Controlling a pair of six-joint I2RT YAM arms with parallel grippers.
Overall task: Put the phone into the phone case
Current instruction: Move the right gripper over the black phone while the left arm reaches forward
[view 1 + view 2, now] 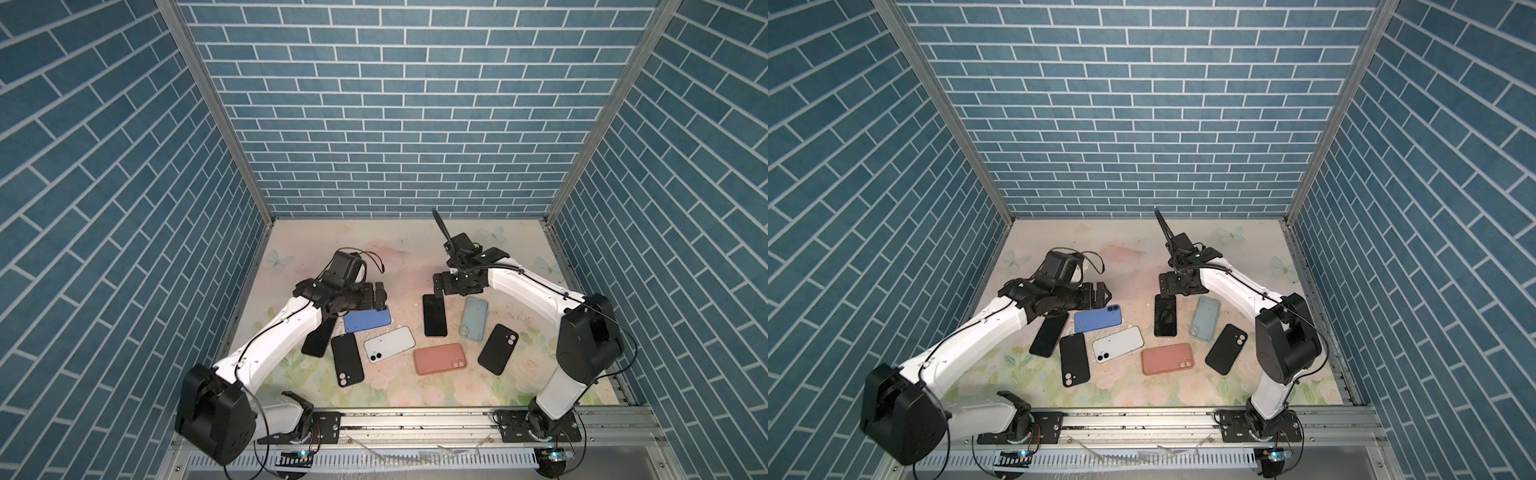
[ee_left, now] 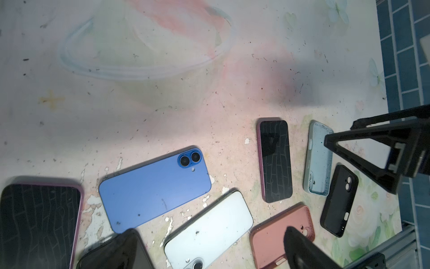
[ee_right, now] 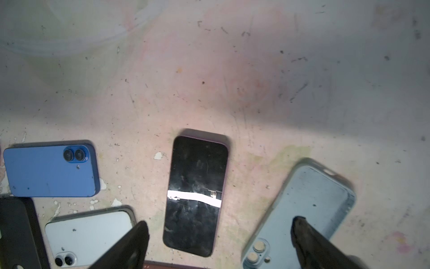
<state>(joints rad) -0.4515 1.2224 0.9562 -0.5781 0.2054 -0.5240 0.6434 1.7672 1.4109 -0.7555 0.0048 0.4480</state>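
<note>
Several phones and cases lie flat on the floral table. A blue phone (image 1: 368,319) (image 2: 153,188) and a white phone (image 1: 389,344) (image 2: 209,230) lie camera side up. A dark-screen phone with a purple rim (image 1: 434,315) (image 3: 197,191) lies screen up. Empty cases are a light blue case (image 1: 473,318) (image 3: 309,209), a pink case (image 1: 439,358) (image 2: 274,235) and two black cases (image 1: 347,359) (image 1: 498,349). My left gripper (image 1: 379,296) (image 2: 209,230) hovers open above the blue phone's far edge. My right gripper (image 1: 438,284) (image 3: 221,221) hangs open above the purple-rimmed phone's far end. Neither holds anything.
Another dark-screen phone (image 1: 318,343) lies partly under my left forearm. Blue brick walls (image 1: 395,124) close in three sides. A metal rail (image 1: 415,419) runs along the front edge. Bare mat (image 1: 395,253) stretches behind the grippers.
</note>
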